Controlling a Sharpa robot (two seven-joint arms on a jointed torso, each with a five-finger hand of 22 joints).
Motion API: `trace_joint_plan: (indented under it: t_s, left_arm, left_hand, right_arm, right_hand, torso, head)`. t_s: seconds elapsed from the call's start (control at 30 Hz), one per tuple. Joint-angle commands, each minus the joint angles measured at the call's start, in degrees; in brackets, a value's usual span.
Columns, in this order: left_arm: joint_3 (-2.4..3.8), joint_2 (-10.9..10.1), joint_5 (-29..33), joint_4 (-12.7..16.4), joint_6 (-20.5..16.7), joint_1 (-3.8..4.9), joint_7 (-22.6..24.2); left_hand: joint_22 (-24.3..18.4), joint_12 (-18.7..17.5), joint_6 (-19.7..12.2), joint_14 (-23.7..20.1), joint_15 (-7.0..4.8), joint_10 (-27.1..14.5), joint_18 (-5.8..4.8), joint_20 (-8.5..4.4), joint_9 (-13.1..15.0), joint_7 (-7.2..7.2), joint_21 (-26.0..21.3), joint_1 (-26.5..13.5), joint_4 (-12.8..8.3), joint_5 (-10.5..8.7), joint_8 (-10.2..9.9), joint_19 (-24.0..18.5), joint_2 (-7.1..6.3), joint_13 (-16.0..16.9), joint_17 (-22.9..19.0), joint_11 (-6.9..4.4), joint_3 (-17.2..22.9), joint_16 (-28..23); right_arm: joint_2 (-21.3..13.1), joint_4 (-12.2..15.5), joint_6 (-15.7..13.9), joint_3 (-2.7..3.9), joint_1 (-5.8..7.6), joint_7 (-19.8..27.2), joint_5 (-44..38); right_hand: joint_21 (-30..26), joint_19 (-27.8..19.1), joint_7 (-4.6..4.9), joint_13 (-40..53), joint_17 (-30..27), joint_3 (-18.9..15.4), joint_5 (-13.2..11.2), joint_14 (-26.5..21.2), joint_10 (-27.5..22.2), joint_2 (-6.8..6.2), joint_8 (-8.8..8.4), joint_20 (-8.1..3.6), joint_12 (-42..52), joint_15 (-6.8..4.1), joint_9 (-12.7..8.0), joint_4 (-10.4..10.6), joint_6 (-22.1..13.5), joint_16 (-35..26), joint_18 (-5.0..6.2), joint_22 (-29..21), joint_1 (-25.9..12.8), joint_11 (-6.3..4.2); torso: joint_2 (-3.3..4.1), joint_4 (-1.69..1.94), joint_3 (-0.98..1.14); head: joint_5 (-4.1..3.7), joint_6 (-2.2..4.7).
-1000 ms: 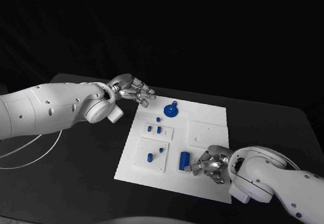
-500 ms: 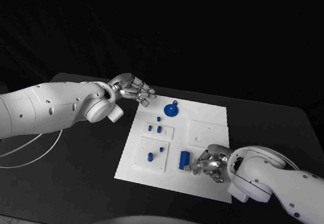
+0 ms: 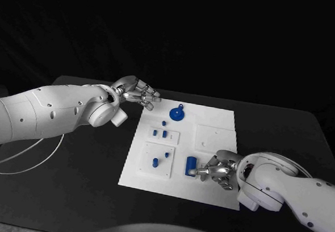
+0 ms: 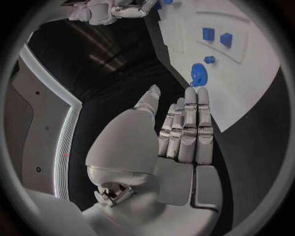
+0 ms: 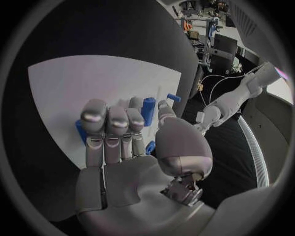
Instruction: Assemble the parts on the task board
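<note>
The white task board (image 3: pixel 216 127) lies mid-table. On it are a round blue part with a knob (image 3: pixel 177 115) at the far side, small blue pieces (image 3: pixel 160 132) in the left recesses, and a blue cylinder (image 3: pixel 191 164) near the front. My right hand (image 3: pixel 218 169) hovers above the board just right of the cylinder. In the right wrist view the cylinder (image 5: pixel 148 110) sits between thumb and fingertips (image 5: pixel 135 103); whether they grip it is unclear. My left hand (image 3: pixel 137 93) hovers beside the board's far left corner, fingers straight, holding nothing. The left wrist view shows the round part (image 4: pixel 198 74) beyond its fingertips (image 4: pixel 191 98).
The black table (image 3: pixel 76 185) surrounds the board, with bare room at the front and left. A white cable (image 3: pixel 22 161) trails from my left arm over the table's left side. The board's right recess (image 3: pixel 215 136) is bare.
My right hand has shifted very slightly beside the cylinder. The left hand and the parts have not moved.
</note>
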Motion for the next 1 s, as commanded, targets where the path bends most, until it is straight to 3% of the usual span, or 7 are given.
trace_joint_plan:
  t_s: [0.03,0.33,0.5,0.57,0.77,0.93,1.0]
  left_arm:
    - [0.03,0.1,0.3,-0.1,0.7,0.01,0.7]
    - [0.0,0.2,0.3,-0.4,0.9,0.01,0.8]
    - [-0.02,0.2,0.3,-0.3,0.8,0.01,0.8]
    - [-0.03,0.2,0.3,-0.2,0.7,0.01,0.9]
    - [-0.04,-0.2,0.3,0.6,0.2,0.01,1.4]
    - [-0.04,-0.4,0.3,0.9,-0.1,0.01,1.7]
    - [-0.04,-0.5,0.3,1.1,-0.2,0.0,1.9]
  left_hand:
    - [-0.1,0.1,-0.3,-0.3,0.09,-0.3,-0.35,0.08,0.1,-0.06,0.2,-0.3,0.2,-0.27,0.2,0.3,0.04,0.1,0.1,-0.14,0.0,0.3]
    - [-0.3,0.1,-0.9,-0.3,0.17,-0.4,-0.36,0.18,0.1,-0.01,0.2,-1.0,0.8,-1.22,0.1,0.3,-0.08,0.1,0.1,-0.1,-0.4,0.3]
    - [-0.5,0.1,-1.0,-0.3,0.19,-0.4,-0.35,0.21,0.1,-0.01,0.1,-1.2,1.0,-1.29,0.2,0.3,-0.14,0.1,0.1,-0.09,-0.5,0.4]
    - [-0.5,0.1,-1.0,-0.3,0.19,-0.4,-0.35,0.21,0.1,-0.01,0.1,-1.2,1.0,-1.29,0.2,0.3,-0.14,0.1,0.1,-0.09,-0.5,0.4]
    - [-0.8,0.1,-0.9,-0.3,0.17,-0.3,-0.34,0.21,0.1,-0.03,0.2,-1.1,1.2,-1.26,0.2,0.4,-0.13,0.1,0.2,-0.11,-0.5,0.4]
    - [-0.8,0.1,-0.9,-0.3,0.17,-0.3,-0.34,0.21,0.1,-0.03,0.2,-1.1,1.2,-1.26,0.2,0.4,-0.13,0.1,0.2,-0.11,-0.5,0.4]
    - [-0.8,0.1,-0.9,-0.3,0.17,-0.3,-0.34,0.21,0.1,-0.03,0.2,-1.1,1.2,-1.26,0.2,0.4,-0.13,0.1,0.2,-0.11,-0.5,0.4]
  right_arm:
    - [-0.6,0.8,-0.2,0.48,-0.06,2.3,2.2]
    - [-2.3,0.9,1.0,3.07,0.14,6.1,6.5]
    - [-3.6,-0.6,2.7,4.54,0.89,6.8,7.2]
    - [-4.2,-1.3,3.4,4.87,1.38,6.7,7.1]
    - [-6.5,-3.5,7.7,5.36,2.51,4.8,3.6]
    - [-7.6,-4.5,10.9,5.45,2.73,3.0,-0.3]
    - [-7.8,-4.6,11.6,5.45,2.73,2.4,-1.5]
  right_hand:
    - [0.3,3.5,0.03,0.1,0.0,-0.4,0.3,0.1,0.2,-0.46,0.11,0.02,0.4,-0.19,0.0,1.0,-0.1,0.3,-0.9,5.2,0.7,0.02]
    - [0.7,3.5,0.02,0.2,0.2,-3.0,-1.2,0.2,0.2,-0.78,0.12,0.02,0.6,-0.19,0.2,3.4,0.0,0.6,-0.91,5.4,1.0,0.02]
    - [1.3,3.6,-0.22,0.3,0.5,-4.3,5.1,0.2,0.5,4.08,0.11,-0.11,0.9,-0.31,1.0,0.1,0.5,1.0,-1.13,5.7,2.7,-0.16]
    - [1.4,3.5,-0.26,0.3,0.6,-3.0,4.2,0.2,0.6,5.19,0.09,-0.14,1.0,-0.36,0.9,-1.7,0.5,1.1,-1.2,5.7,3.9,-0.18]
    - [1.2,3.5,-0.57,0.0,0.5,3.6,8.3,0.1,0.4,4.73,0.04,-0.28,0.4,-0.52,-1.0,-5.6,0.1,0.9,-1.39,5.8,4.7,-0.42]
    - [1.1,3.5,-0.64,-0.1,0.5,19.6,6.0,0.2,0.4,-1.07,0.1,-0.36,0.2,-0.5,-1.9,-6.6,0.3,0.9,-1.53,5.9,1.0,-0.48]
    - [1.1,3.5,-0.64,-0.1,0.5,19.6,6.0,0.2,0.4,-1.18,0.11,-0.35,0.2,-0.5,-1.9,-6.7,0.3,0.9,-1.53,5.9,1.0,-0.48]
  torso:
    - [0.0,-0.04,0.04]
    - [-0.02,-0.03,0.04]
    - [-0.02,-0.03,0.01]
    - [-0.03,-0.03,0.0]
    - [0.0,-0.06,-0.04]
    - [-0.02,-0.06,0.02]
    - [-0.03,-0.09,-0.01]
  head:
    - [-0.1,0.13]
    - [-0.67,0.81]
    - [-1.12,1.14]
    - [-1.33,1.17]
    - [-1.89,1.35]
    - [-2.22,1.36]
    - [-2.3,1.34]
